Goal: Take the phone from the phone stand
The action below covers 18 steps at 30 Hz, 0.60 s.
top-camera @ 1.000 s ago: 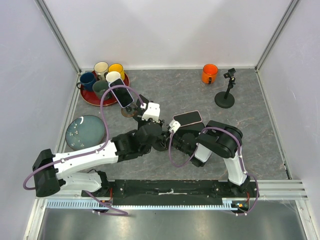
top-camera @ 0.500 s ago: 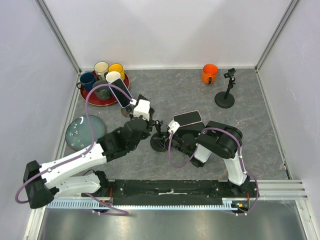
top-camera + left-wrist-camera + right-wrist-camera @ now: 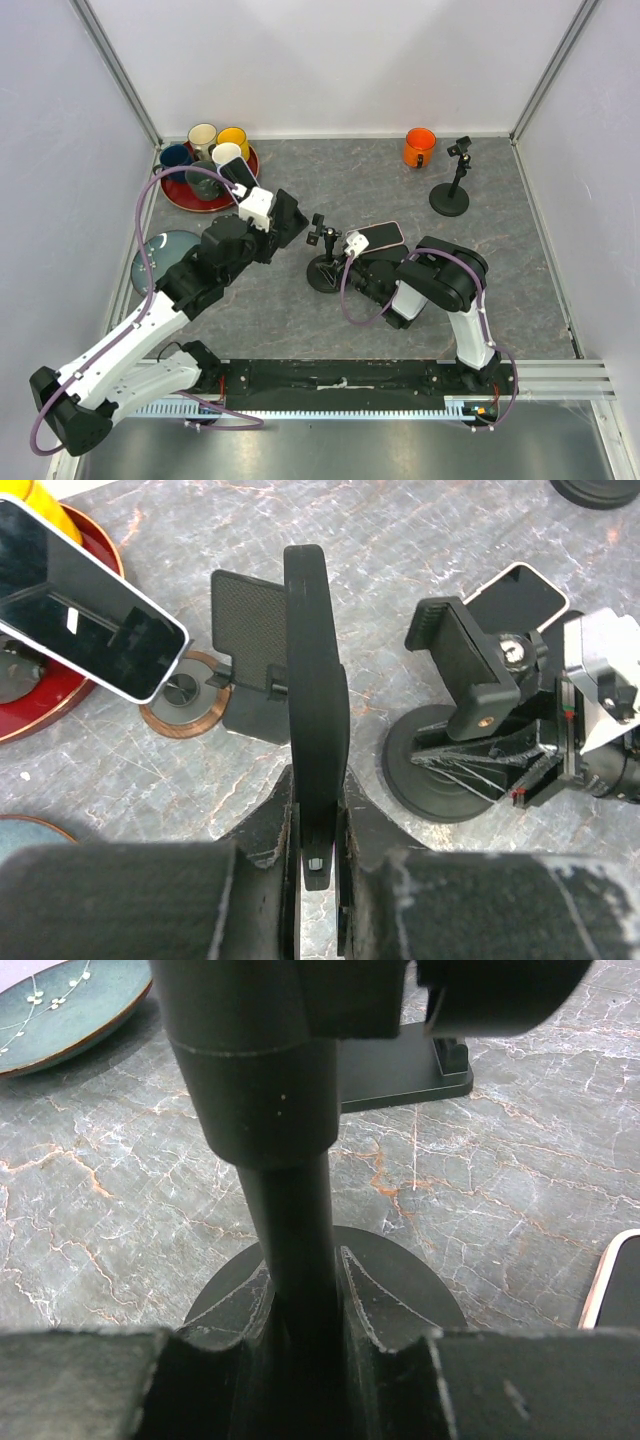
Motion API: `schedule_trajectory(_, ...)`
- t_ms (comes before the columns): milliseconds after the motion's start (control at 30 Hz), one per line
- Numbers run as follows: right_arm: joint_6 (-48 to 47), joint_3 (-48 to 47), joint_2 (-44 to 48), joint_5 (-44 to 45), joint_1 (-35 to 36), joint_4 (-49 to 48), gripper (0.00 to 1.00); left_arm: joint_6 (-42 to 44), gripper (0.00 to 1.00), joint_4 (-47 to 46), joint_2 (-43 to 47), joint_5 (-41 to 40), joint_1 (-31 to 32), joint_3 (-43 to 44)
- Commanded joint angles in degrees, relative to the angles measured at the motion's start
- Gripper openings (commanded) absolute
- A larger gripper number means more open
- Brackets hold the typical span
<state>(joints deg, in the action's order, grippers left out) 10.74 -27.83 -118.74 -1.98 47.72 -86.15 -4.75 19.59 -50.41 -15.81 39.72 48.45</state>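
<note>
Phone (image 3: 315,680): black, edge-on in the left wrist view, upright, just left of the phone stand (image 3: 462,710) and apart from its clamp.
Phone from above (image 3: 292,213): mostly hidden by the left gripper, up and to the left of the phone stand's clamp, at the tip of the left arm.
Left gripper (image 3: 317,815): nearly closed, one finger pressed on each flat face of the phone's near end; phone sticking out ahead of the fingers.
Right gripper (image 3: 300,1310): closed around the phone stand's pole, low down, just above the round base.
Phone stand, overall: upright on the grey marbled surface (image 3: 400,190), round black base, clamp at the top.
White-rimmed phone (image 3: 85,600): tilted, well left of the phone stand, above a wooden ring (image 3: 185,695).
Other white-rimmed phone (image 3: 515,595): just beyond the phone stand; support not clear.
Black textured panel (image 3: 250,630): between the wooden ring and the held phone, left of the phone stand.
Red tray (image 3: 175,198): carrying mugs, far left of the phone stand.
Blue-green plate (image 3: 150,262): left of the phone stand, partly under the left arm.
Orange mug (image 3: 418,148): well beyond the phone stand, to its right.
</note>
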Motion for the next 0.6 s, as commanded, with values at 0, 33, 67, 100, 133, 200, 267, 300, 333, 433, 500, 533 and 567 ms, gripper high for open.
schedule_trajectory(0, 4.4, 3.2, -4.6, 3.5, -1.1, -10.0, 0.00, 2.5, 0.02, -2.5, 2.1, 3.8, -0.1, 2.8)
schedule_trajectory(33, 4.4, 3.2, -4.5, 3.4, -1.1, -10.0, 0.00, 2.3, 0.02, -2.3, 2.4, 4.1, -0.1, 2.9)
schedule_trajectory(67, 4.3, 3.2, -4.6, 3.4, -1.1, -10.0, 0.00, 2.0, 0.02, -2.0, 3.0, 4.6, -0.1, 2.9)
schedule_trajectory(100, 4.2, 3.1, -4.6, 3.2, -1.1, -10.1, 0.00, 1.6, 0.02, -1.8, 4.2, 5.1, -0.1, 2.9)
schedule_trajectory(133, 4.1, 3.1, -4.4, 2.9, -1.0, -10.2, 0.00, 1.2, 0.02, -1.7, 4.8, 5.3, -0.1, 2.8)
schedule_trajectory(200, 3.6, 3.1, -4.4, 2.4, -1.1, -10.2, 0.00, 0.1, 0.02, -0.9, 6.3, 4.6, -0.1, 2.8)
schedule_trajectory(267, 3.1, 3.0, -3.9, 2.1, -1.1, -10.4, 0.00, -0.9, 0.02, 0.0, 7.0, 2.6, -0.1, 3.1)
schedule_trajectory(300, 3.0, 3.0, -3.6, 0.4, -1.1, -10.4, 0.00, -1.7, 0.02, 0.4, 7.3, 0.0, -0.1, 3.1)
schedule_trajectory(333, 2.9, 3.0, -3.2, -0.2, -1.1, -10.4, 0.00, -2.1, 0.02, 1.3, 7.7, -1.3, -0.1, 3.1)
schedule_trajectory(433, 2.5, 3.4, 0.1, -2.9, -1.1, -10.2, 0.00, -4.2, 0.02, 3.2, 8.3, -6.0, -0.1, 2.5)
schedule_trajectory(500, 2.1, 3.6, 1.8, -4.1, -1.1, -8.5, 0.00, -5.7, 0.02, 4.1, 8.5, -8.8, -0.1, 1.6)
schedule_trajectory(533, 1.8, 3.7, 3.8, -4.2, -1.1, -7.6, 0.00, -6.2, 0.02, 4.4, 8.7, -9.6, -0.1, 1.0)
schedule_trajectory(567, 1.7, 3.7, 4.6, -4.3, -1.1, -6.3, 0.00, -6.7, 0.02, 4.5, 9.3, -10.2, -0.1, -0.4)
